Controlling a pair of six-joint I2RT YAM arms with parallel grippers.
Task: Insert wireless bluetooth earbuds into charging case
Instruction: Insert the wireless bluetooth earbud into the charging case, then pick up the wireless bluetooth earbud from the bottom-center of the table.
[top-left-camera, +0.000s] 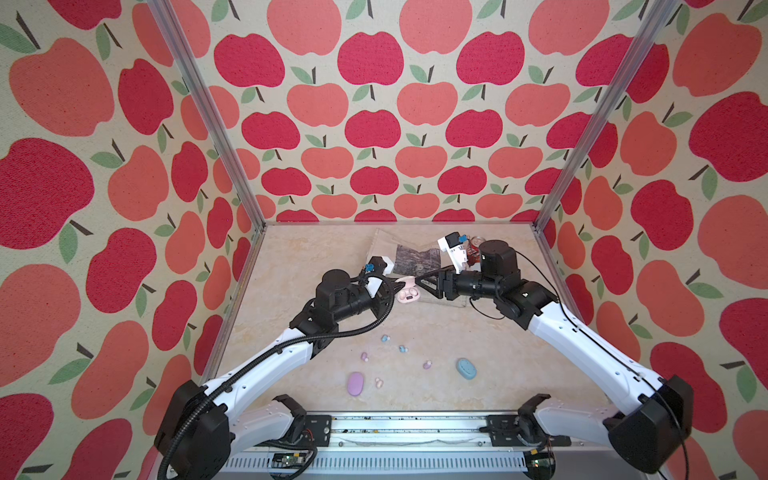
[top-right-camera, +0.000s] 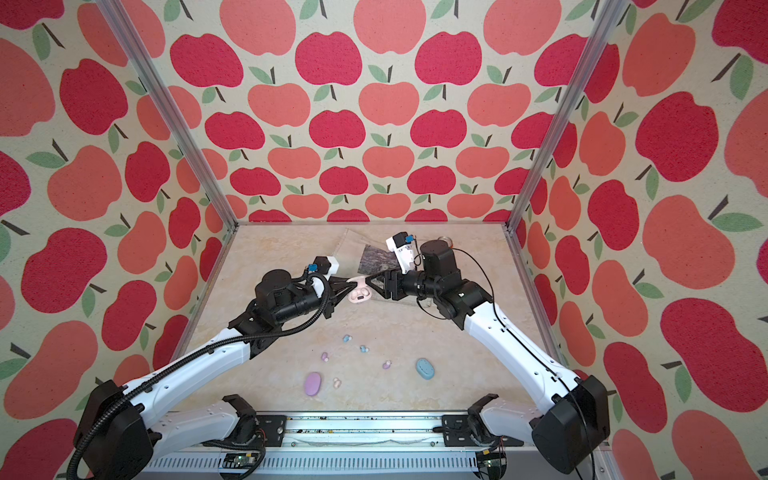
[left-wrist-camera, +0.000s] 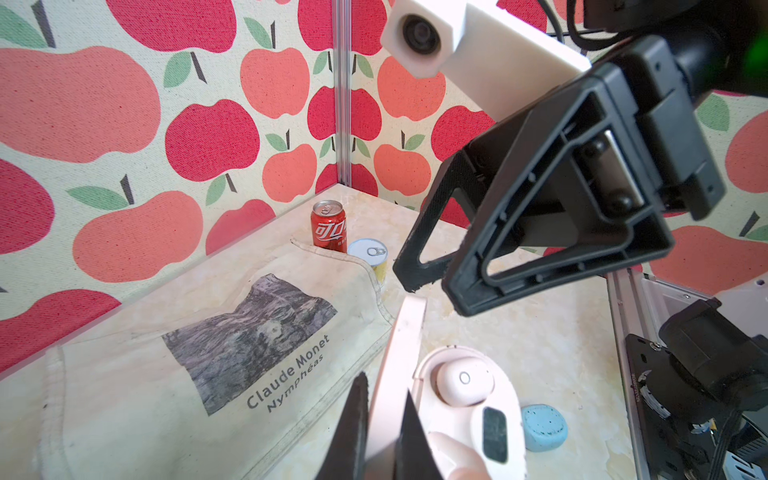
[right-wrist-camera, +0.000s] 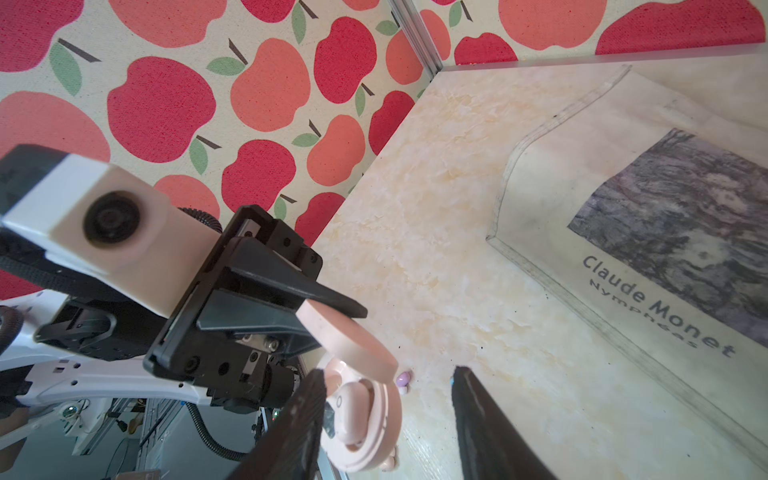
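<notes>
Bottom centre of frame: left gripper clamped on the raised lid of the pink case, one pink earbud seated inside. Blue case just beside it, lower right. Right gripper upper right, jaws apart, nothing between them. Tote bag fills lower left. Red can and yellow can mid-frame at its far edge.

Fig.: the surroundings of my work. A cream canvas tote bag lies flat at the back of my marble-patterned table. It bears a grey print captioned "Claude Monet Nymphéas". Beyond the bag, near the back corner, a red cola can stands upright. Just beside it stands a yellow can with a silver pull-tab top, its lower part hidden by the bag's edge. Apple-print walls enclose the table on three sides, meeting at aluminium posts.
</notes>
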